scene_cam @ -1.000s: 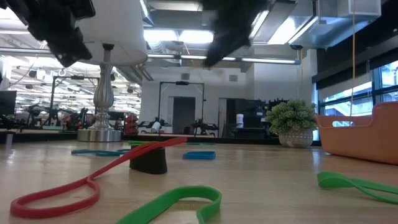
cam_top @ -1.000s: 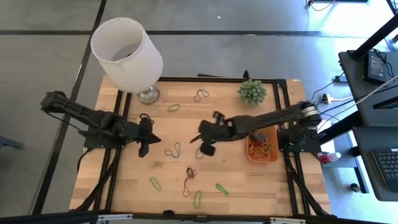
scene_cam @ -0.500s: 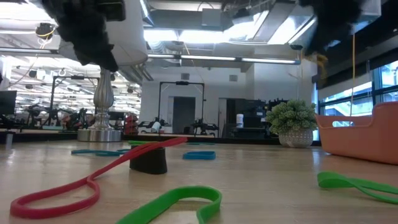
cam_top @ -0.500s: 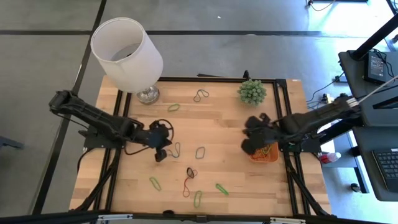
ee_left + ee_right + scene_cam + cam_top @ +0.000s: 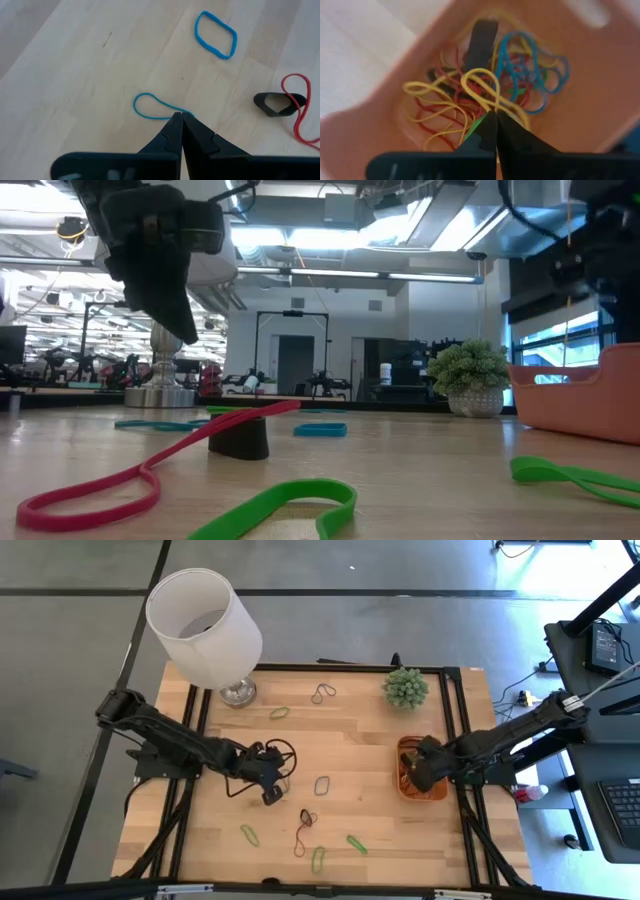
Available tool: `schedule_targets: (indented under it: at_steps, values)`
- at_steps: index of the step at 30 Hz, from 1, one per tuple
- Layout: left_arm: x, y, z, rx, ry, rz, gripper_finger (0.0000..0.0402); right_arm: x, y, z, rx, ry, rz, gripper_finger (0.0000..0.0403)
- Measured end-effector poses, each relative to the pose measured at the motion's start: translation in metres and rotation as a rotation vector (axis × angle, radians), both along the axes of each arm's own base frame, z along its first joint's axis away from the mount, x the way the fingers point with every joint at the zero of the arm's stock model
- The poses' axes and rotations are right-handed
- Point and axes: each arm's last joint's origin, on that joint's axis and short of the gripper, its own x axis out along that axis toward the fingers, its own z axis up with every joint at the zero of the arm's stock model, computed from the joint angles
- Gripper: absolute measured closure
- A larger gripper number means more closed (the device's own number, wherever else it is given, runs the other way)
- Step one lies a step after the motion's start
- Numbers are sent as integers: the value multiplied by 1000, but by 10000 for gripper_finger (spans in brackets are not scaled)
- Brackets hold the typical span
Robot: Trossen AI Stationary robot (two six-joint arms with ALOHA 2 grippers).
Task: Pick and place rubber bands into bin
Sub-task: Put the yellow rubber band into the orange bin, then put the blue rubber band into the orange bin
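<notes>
Fingers of the right gripper (image 5: 496, 116) are clenched on a yellow band (image 5: 482, 87), held over the orange bin (image 5: 403, 748) at the table's right side, where a tangle of rubber bands (image 5: 520, 65) (yellow, red, blue, some green) already lies. The left gripper (image 5: 181, 117) is pinched shut with its tips above a thin blue loop (image 5: 150, 106) lying on the wooden table (image 5: 370, 730) near its middle. Another blue band (image 5: 215, 35) lies beyond, apart, and a red band (image 5: 298, 107) beside a dark loop (image 5: 275, 104).
</notes>
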Motion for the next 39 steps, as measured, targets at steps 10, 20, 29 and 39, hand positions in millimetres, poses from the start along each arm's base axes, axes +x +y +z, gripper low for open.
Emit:
schedule_targets:
  at_steps: [10,20,29,39]
  values:
    - [2,-1,-3,-20,0,30,398,-1,0,-21,32,-15,14,331]
    - [2,0,-3,-29,1,47,398,-7,-2,11,28,-44,63,224]
    - [1,0,-6,3,35,-1,391,-7,-10,75,-182,-334,136,213]
    - [8,-14,-31,71,141,-251,300,-2,-10,88,-264,-421,182,218]
